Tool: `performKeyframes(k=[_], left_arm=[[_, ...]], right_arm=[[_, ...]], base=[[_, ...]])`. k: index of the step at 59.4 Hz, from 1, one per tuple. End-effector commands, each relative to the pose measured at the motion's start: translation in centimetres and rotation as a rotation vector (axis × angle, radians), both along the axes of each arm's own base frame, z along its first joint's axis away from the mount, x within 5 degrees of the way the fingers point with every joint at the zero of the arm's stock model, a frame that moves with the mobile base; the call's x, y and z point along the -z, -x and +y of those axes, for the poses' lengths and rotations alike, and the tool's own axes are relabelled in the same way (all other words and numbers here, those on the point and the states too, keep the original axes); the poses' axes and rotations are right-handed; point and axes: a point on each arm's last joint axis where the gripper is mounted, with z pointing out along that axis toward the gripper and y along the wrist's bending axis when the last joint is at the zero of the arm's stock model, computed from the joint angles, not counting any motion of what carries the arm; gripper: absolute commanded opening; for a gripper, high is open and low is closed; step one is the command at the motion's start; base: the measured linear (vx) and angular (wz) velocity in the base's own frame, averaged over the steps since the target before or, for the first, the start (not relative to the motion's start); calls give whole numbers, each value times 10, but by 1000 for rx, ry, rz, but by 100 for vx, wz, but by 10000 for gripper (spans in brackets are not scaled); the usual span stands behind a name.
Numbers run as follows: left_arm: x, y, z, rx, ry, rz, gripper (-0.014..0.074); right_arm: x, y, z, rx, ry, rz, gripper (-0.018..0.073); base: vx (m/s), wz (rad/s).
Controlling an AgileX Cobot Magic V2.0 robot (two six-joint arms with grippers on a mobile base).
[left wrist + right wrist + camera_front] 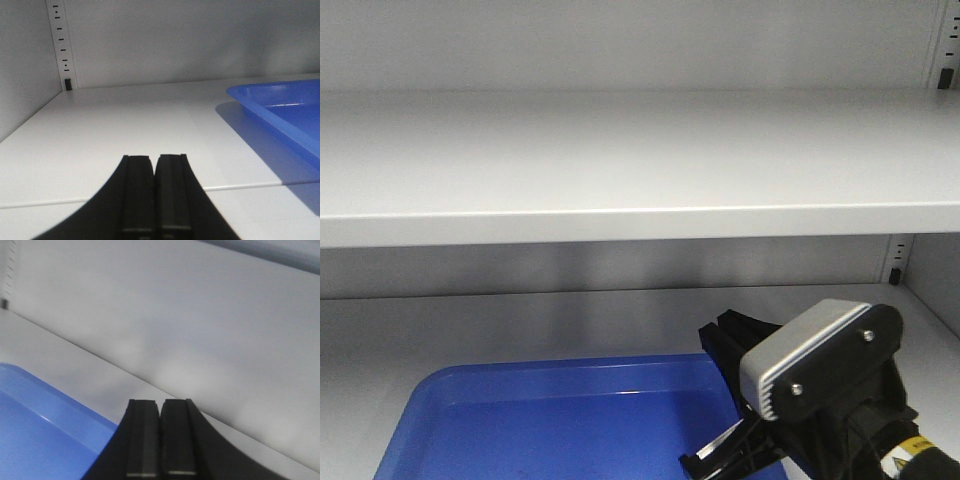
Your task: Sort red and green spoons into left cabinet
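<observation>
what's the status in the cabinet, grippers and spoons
Left gripper shut, empty, low over the cabinet shelf. Right gripper shut, empty, by the blue tray. No spoons in view. Nothing blocking.

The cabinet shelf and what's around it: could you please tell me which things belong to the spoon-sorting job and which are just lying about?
For the job: cabinet, left pincer, right pincer; no spoons in view.
Lying about: blue tray.

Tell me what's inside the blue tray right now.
The blue tray shows only bare blue floor; no spoons visible. Its far right corner is hidden behind the right hand, and the frame cuts off its front edge.
</observation>
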Motion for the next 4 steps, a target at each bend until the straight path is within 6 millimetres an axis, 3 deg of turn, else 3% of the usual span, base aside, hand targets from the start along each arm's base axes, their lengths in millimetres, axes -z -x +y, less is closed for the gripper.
performKeyframes(k=[1,4], left_arm=[[-9,2,1,-9,12,-97,0],[-9,2,1,-9,12,-97,0]], right_arm=[[-17,-6,-8,111,-34,-109,-6],[-16,-8,-10,142,-37,-103,-6]], base=[[0,0],[0,0]])
